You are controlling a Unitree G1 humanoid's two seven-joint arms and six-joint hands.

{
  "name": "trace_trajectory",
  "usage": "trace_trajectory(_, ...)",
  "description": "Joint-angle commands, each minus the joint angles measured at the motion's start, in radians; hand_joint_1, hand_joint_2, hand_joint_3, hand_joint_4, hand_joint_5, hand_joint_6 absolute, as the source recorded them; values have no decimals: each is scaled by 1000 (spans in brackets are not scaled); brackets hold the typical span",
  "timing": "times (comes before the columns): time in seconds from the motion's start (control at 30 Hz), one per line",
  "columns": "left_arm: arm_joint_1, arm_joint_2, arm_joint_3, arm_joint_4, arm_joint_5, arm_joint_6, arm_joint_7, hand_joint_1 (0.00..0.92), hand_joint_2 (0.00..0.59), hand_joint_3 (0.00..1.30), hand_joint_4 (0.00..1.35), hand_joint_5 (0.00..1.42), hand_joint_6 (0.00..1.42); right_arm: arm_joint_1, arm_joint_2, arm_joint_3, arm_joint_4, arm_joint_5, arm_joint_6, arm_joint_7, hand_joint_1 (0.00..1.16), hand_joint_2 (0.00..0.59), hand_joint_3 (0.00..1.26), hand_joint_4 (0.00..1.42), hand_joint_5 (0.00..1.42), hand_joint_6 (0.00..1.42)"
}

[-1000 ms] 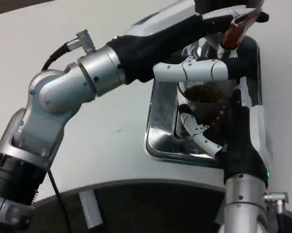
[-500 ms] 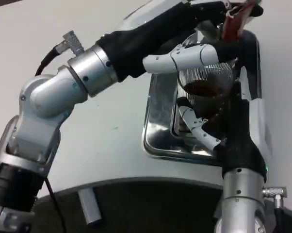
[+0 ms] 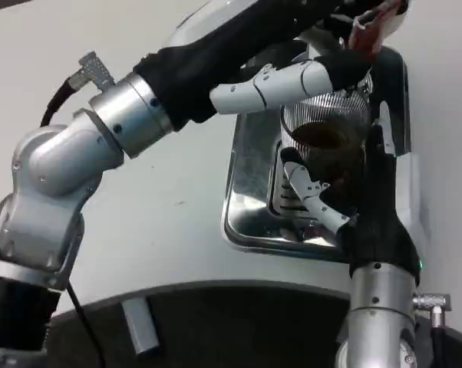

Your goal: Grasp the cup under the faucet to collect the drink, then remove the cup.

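A ribbed clear cup (image 3: 324,142) holding dark brown drink stands over the steel drip tray (image 3: 248,201). My right hand (image 3: 340,201) grips it from below and from the right, white fingers wrapped round its lower wall. My left arm reaches across the picture to the top right. There my left hand (image 3: 291,81) has fingers around the red faucet lever (image 3: 366,34), and one long white finger stretches just above the cup's rim. The top edge of the picture cuts off part of that hand and the faucet.
The white table (image 3: 162,207) spreads to the left of the tray, and its curved front edge runs across the bottom. My left forearm and elbow (image 3: 77,153) hang over the table's left half. A cable runs from the left wrist connector.
The cup in my right hand sits slightly higher in the picture. My left forearm and elbow have shifted left, with the hand staying at the red lever.
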Motion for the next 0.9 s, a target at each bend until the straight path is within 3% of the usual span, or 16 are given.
trace_trajectory(0.03, 35, 13, 20, -71, -44, -2, -10, 0, 140, 289, 236, 315, 414, 47, 83, -4, 20, 30, -3, 3, 683, 265, 74, 95, 138, 114)
trace_trajectory(0.9, 158, 44, 103, -334, -143, 122, -11, 0, 140, 325, 301, 343, 466, 71, 78, 1, 37, 50, -55, -12, 684, 268, 259, 273, 298, 293)
